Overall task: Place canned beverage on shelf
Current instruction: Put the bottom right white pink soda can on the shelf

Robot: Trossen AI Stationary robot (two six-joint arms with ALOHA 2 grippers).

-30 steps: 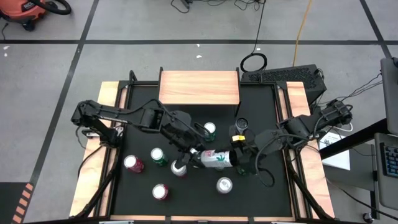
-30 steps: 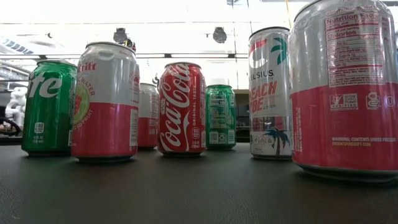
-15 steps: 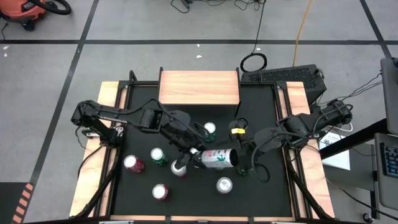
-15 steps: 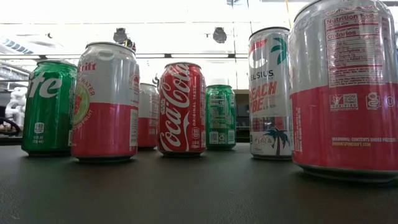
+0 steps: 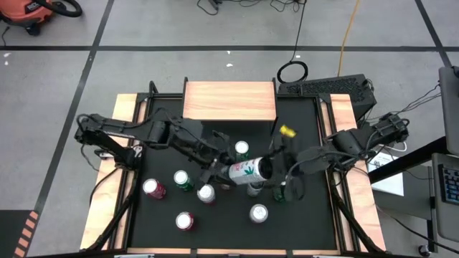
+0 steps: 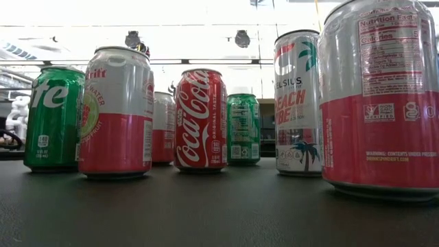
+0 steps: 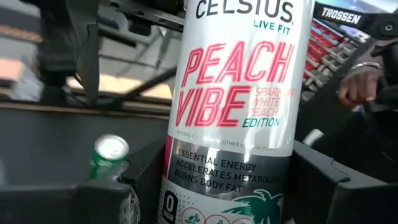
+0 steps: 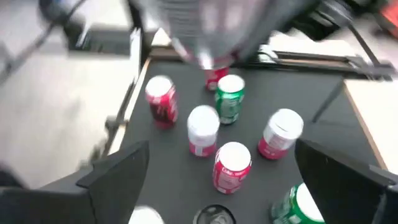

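White Celsius can (image 5: 245, 170) sideways in left tool (image 5: 219, 174)

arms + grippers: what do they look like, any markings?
Both arms are dark, jointed, with loose black cables. The left gripper and right gripper are black; the right arm carries a yellow tag. White "TROSSEN" lettering shows in the left wrist view.

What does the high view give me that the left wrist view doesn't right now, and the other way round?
Only the high view shows the small light-wood shelf, bare, both arms over the black table, and the right gripper open beside the can. Only the left wrist view shows the label, Celsius Peach Vibe, and the left gripper's dark fingers flanking it. Both show the tall white Celsius can held by the left gripper and a green can behind.
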